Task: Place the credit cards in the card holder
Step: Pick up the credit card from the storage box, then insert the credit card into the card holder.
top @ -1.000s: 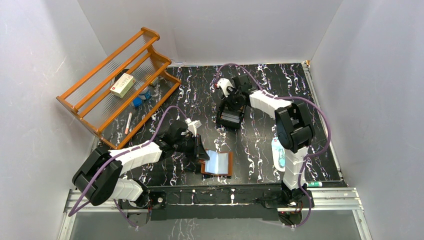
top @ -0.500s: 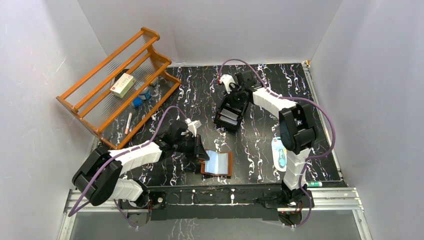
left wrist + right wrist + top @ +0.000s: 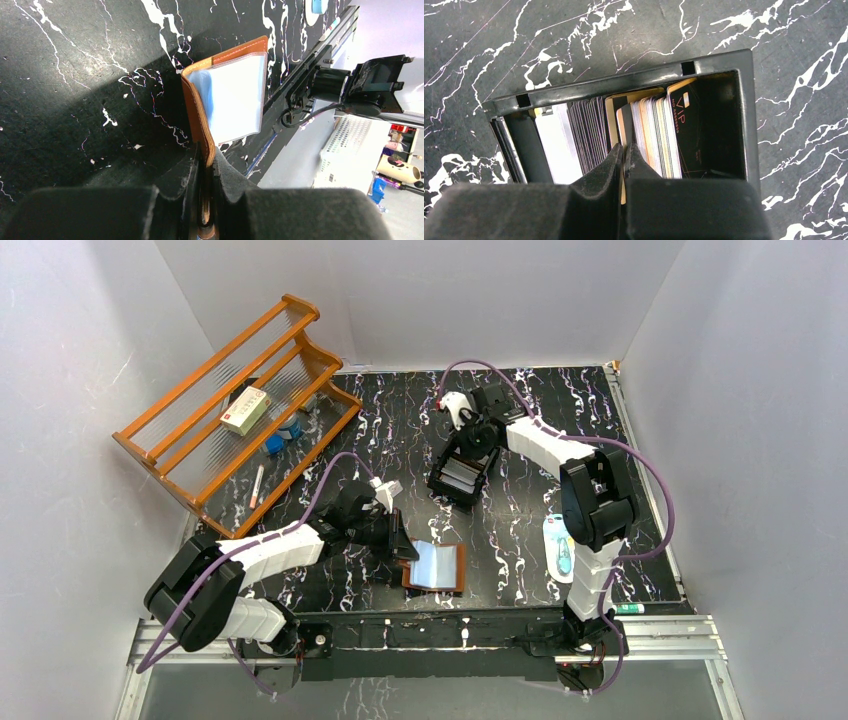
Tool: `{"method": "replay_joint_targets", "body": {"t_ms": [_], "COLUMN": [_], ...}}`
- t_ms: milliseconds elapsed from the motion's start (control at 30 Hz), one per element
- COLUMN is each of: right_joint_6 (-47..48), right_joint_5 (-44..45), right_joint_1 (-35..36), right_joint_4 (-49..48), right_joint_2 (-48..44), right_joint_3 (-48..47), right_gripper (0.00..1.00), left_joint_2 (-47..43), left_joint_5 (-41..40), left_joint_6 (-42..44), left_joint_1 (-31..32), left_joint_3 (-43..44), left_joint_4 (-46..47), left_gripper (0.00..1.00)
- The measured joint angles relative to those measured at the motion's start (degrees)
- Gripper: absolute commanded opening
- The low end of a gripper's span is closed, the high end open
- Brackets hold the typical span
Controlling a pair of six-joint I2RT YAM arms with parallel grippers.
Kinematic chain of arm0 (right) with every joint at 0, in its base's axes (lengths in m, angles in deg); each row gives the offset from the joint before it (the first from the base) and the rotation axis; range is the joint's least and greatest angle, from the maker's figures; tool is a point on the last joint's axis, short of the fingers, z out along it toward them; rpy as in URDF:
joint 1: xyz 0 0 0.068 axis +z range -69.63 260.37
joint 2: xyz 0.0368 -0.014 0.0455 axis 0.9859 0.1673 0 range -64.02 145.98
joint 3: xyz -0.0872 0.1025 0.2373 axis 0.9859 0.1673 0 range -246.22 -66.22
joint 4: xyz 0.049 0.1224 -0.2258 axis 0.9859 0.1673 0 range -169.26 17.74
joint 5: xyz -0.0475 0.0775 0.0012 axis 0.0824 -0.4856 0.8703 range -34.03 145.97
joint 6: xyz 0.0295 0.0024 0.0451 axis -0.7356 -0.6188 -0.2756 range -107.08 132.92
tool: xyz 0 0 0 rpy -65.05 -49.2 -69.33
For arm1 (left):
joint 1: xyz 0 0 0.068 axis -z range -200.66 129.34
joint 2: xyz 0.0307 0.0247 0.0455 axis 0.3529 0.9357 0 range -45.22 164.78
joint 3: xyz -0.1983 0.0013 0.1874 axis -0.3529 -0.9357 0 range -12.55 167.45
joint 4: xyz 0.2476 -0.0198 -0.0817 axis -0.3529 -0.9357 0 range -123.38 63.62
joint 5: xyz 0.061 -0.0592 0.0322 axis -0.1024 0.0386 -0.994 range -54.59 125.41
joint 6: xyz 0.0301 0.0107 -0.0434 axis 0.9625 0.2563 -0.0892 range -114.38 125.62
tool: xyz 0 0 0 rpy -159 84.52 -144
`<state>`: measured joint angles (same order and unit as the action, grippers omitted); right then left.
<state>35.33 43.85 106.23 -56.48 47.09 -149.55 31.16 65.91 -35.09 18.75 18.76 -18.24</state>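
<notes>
1. Left claw [image 3: 207, 167] clamps the brown leather card holder [image 3: 195, 114] open near the desk's [image 3: 520, 530] front; sleeves [image 3: 235, 97] look empty.
2. Right claw [image 3: 624, 150] pinches one orange-gold plastic credit card [image 3: 620, 125] in the black tray [image 3: 624, 82]; none transferred.

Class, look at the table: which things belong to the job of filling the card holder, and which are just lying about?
Belong to the job: credit cards, black tray holding them, card holder, left gripper, right gripper.

Lying about: wooden rack, small box on it, white-and-blue packet.
</notes>
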Motion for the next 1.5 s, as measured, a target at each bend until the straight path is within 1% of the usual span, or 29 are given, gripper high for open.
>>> {"method": "replay_joint_targets", "body": {"t_ms": [133,167,267,567,600,667,767,867,1000,1200,1333,1433,1500], "right_joint_6": [-0.2,-0.3,-0.7,-2.3,-2.8,-3.6,-5.1,-6.8,-8.8,-12.2,-17.1,-22.6,-26.6], "right_joint_5": [0.5,0.8,1.6,2.6,2.5,2.5,2.4,1.8,1.1,0.8,1.0,0.8,0.3], "right_joint_1": [0.0,0.0,0.0,0.0,0.0,0.0,0.0,0.0,0.0,0.0,0.0,0.2,0.5], "right_joint_4": [-0.5,-0.5,-0.6,0.2,0.4,1.0,1.8,2.7,3.2,3.4,4.5,4.9,4.7], "right_joint_2": [-0.2,-0.2,-0.3,-1.9,-2.0,-2.3,-3.0,-4.6,-7.6,-11.0,-12.5,-15.2,-18.6], "right_joint_3": [0.0,0.0,0.0,0.0,0.0,0.0,0.0,0.0,0.0,0.0,0.0,1.2,3.7], "right_gripper": [0.1,0.08,0.0,0.0,0.0,0.0,0.0,0.0,0.0,0.0,0.0,0.0,0.0], "left_joint_2": [0.0,0.0,0.0,0.0,0.0,0.0,0.0,-0.2,-1.4,-3.9,-4.1,-4.2,-4.2], "left_joint_5": [0.0,0.0,0.0,-0.6,-1.0,-1.8,-3.2,-4.4,-5.9,-7.5,-8.8,-9.6,-9.9], "left_joint_6": [-0.1,-0.2,-0.3,-0.4,-0.4,-0.4,-0.4,-0.4,-0.2,0.4,0.9,1.1,1.1], "left_joint_1": [0.0,0.0,0.0,0.0,0.0,0.0,0.0,0.0,0.0,0.0,0.0,0.0,0.0], "left_joint_3": [0.0,0.0,0.0,0.0,0.0,0.0,0.0,0.0,0.0,0.0,0.0,0.0,0.0], "left_joint_4": [0.1,0.2,0.5,0.3,0.2,-0.1,-1.2,-2.7,-5.0,-7.4,-9.3,-10.4,-10.5], "left_gripper": [0.08,0.08,0.08,0.08,0.09,0.14,0.18,0.26,0.28,0.24,0.21,0.08,0.03]}}
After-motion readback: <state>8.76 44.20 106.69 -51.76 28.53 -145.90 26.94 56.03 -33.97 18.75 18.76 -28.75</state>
